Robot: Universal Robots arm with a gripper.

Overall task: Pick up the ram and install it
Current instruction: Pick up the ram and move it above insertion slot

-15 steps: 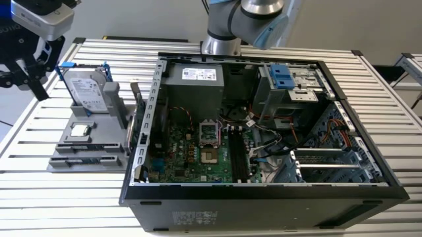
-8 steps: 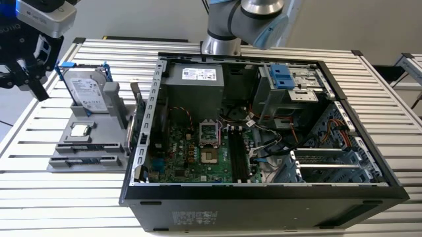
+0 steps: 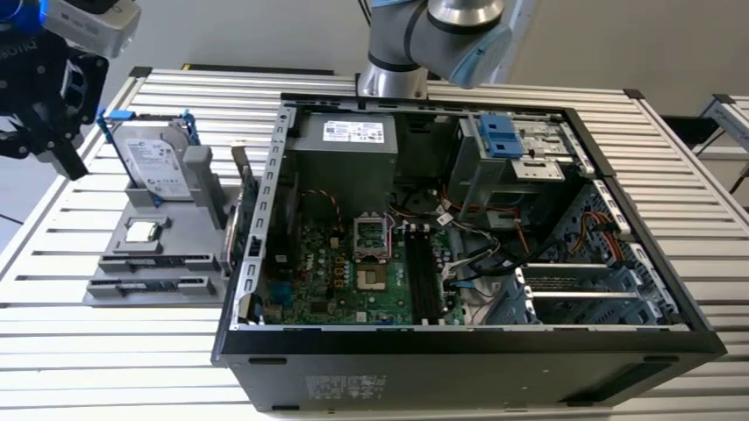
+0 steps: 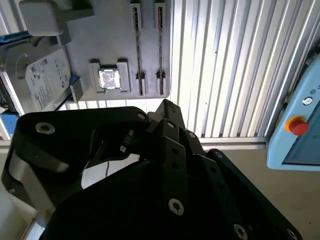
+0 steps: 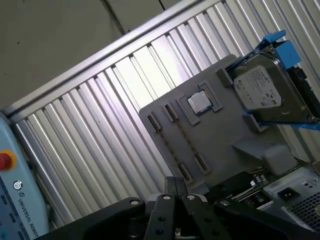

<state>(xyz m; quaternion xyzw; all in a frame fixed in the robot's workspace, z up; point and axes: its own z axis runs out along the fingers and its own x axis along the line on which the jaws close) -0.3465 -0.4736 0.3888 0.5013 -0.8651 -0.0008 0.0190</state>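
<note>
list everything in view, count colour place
computer case: one, black, open, on table
motherboard: one, green, inside case
holder: one, grey, at exterior view's left of case
hard drive: one, silver, blue frame, on holder
processor chip: one, silver, on holder
ram: seemingly two, dark, in holder's slots
table: one, silver slats
pendant: one, pale blue, past table's edge
arm: one, grey, behind case
end effector: one, black, raised near holder
</note>
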